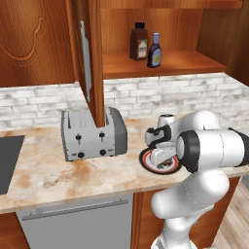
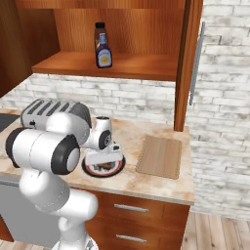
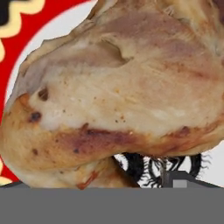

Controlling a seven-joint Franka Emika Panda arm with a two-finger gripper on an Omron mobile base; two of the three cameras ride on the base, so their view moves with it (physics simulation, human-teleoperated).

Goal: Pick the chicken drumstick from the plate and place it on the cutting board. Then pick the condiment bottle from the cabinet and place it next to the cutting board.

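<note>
Glossy white rounded arm (image 1: 209,146) segments, black bands at the joints, fat cylindrical elbow housing, bulbous white base links, smaller white wrist with dark trim

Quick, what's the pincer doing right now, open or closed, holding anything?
Pincer: open, low over the plate, right at the chicken drumstick, not yet closed on it.
</note>
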